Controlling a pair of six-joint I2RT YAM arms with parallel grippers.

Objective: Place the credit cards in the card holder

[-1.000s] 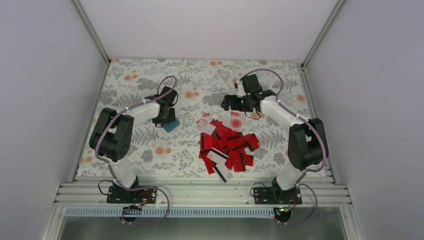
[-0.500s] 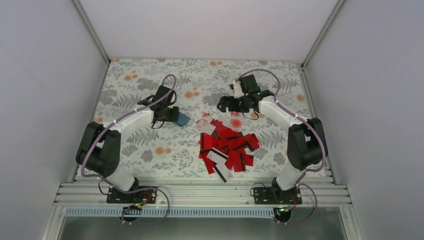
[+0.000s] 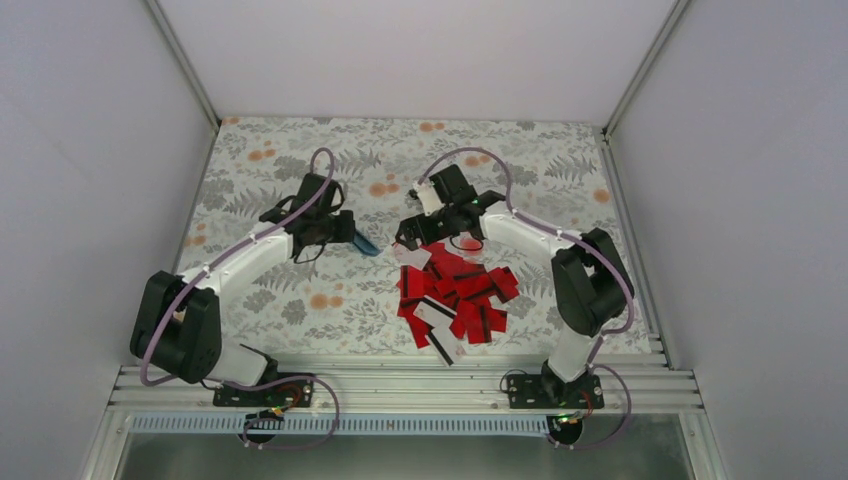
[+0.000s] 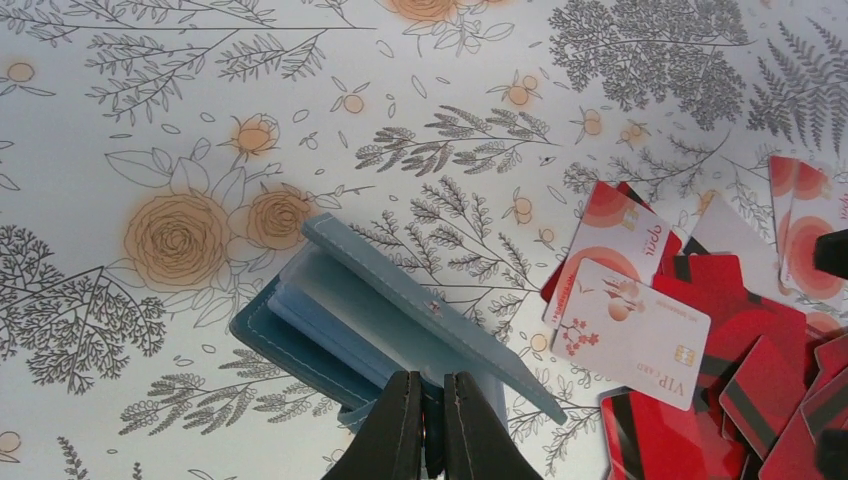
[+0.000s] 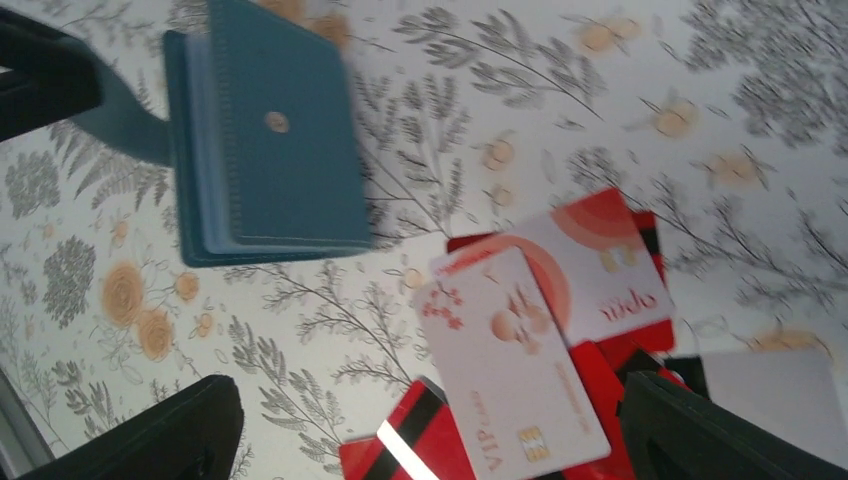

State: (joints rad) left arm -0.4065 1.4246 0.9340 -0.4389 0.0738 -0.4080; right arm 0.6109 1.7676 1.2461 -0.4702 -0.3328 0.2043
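Card holder [image 4: 340, 310] pinched in left tool [image 4: 432, 382] (right tool [image 5: 435, 430] agape over credit cards [image 3: 460, 290])

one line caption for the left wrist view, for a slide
Left gripper shut on the teal card holder, its cover ajar, next to the scattered credit cards.

I run this rig from afar in what looks like a lab test booth. Plain white panels [image 3: 80, 150] close in beyond and beside the left claw [image 4: 432, 425], and bare metal struts [image 3: 182, 62] mark the corners. A grooved metal rail [image 3: 400, 385] in front of it anchors the cabled robot arms [image 3: 250, 255]. A flowered cloth [image 3: 300, 150] lies beneath.
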